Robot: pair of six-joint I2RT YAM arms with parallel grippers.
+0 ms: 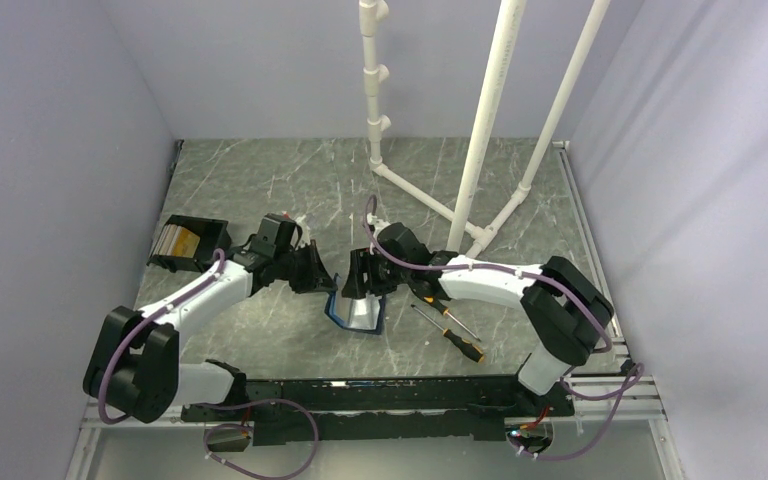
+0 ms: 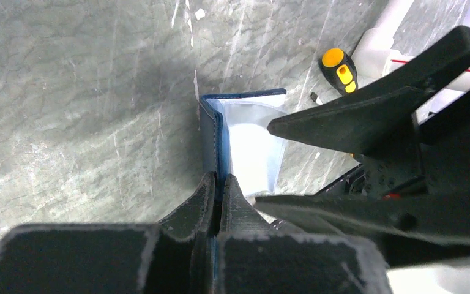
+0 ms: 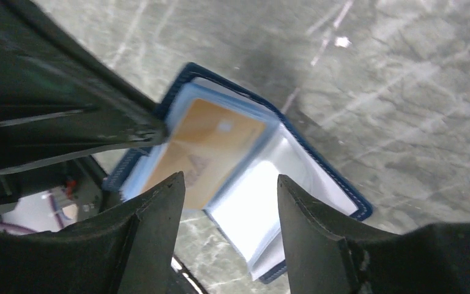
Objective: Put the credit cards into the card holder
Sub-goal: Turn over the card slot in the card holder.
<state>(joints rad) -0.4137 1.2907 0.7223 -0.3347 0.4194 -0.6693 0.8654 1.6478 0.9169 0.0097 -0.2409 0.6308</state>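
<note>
The left hand [image 2: 218,184] pinched one cover of the navy card holder [image 3: 245,199], propping it open on the counter [image 3: 404,92], while the right hand [image 3: 229,180], spread wide above, would do best lifting straight off the orange credit card [image 3: 208,147], seemingly seated in a sleeve.

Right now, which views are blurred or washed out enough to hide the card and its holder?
Right wrist: the credit card and card holder are smeared by motion blur, and its clear plastic glares white. Left wrist: the left gripper is close and soft, and the same plastic is blown out. Top external: sharp and evenly lit, but the card holder is small.
</note>
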